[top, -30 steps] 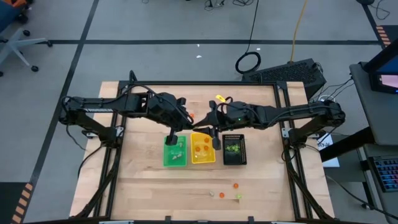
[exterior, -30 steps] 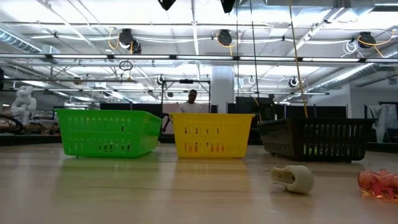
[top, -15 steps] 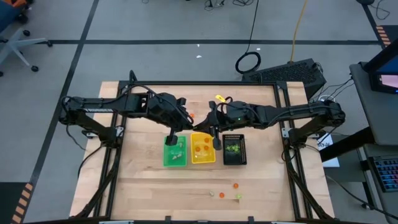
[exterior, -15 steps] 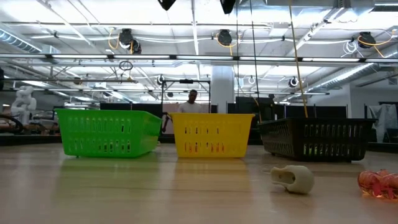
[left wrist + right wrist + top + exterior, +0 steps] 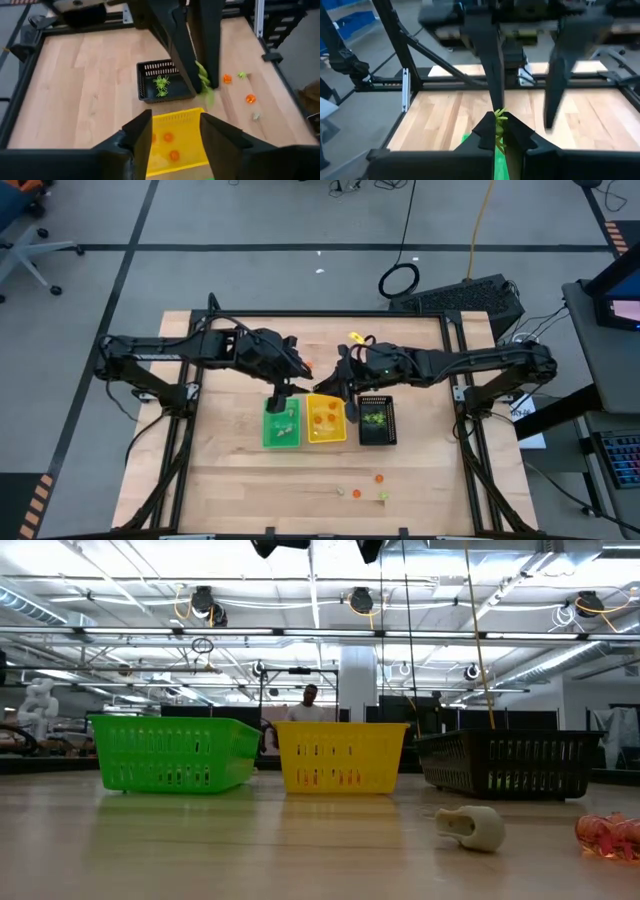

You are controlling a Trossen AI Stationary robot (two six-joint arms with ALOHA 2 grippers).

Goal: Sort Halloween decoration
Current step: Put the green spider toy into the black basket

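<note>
There are no words, numbers, labels or signs to read in any of these pictures. The green tray [image 5: 281,423], the yellow tray [image 5: 326,418] and the black tray [image 5: 377,421] have plain sides with no writing on them. The wooden table [image 5: 230,470] has no marks to read either.

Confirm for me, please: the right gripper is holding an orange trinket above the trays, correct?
Not quite: the trinket in the right gripper is yellow-green, not orange. The right wrist view shows it pinched there, and the left wrist view shows it hanging near the black tray.
</note>
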